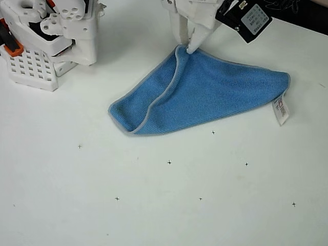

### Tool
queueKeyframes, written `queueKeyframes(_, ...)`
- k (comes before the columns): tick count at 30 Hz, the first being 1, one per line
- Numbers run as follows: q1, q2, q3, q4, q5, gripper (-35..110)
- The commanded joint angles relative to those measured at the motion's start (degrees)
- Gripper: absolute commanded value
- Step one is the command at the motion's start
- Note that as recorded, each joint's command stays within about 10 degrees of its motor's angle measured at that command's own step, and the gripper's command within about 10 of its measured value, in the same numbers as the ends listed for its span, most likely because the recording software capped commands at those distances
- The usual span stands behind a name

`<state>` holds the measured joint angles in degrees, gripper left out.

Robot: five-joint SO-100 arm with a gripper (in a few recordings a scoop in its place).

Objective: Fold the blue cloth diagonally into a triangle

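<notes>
The end effector [185,45], seemingly clamped on the top corner of the blue cloth [205,92] lying folded on the desk [164,205], should release gently so the edges stay aligned.

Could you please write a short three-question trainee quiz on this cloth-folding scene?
1. True or false: the blue cloth lies flat as an open square.
2. Where does the white tag sit: the left or right end in the overhead view?
3. Which part of the cloth does the gripper meet?

Key: 1. False, it is folded over into a rough triangle. 2. Right end. 3. The top corner.
</notes>
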<state>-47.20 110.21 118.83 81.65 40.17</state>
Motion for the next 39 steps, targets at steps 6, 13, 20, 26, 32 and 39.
queueKeyframes(6,-4.0,-2.6,-0.6,-2.4,3.3,0)
queueKeyframes(13,-5.6,-5.1,1.0,-6.4,4.7,0)
queueKeyframes(20,-6.9,-6.8,1.8,-8.9,5.9,0)
queueKeyframes(26,-8.2,-6.8,2.5,-9.4,7.3,0)
queueKeyframes(32,-8.3,-6.3,2.6,-9.4,7.6,2)
queueKeyframes(39,-8.5,-6.1,2.6,-9.4,7.3,21)
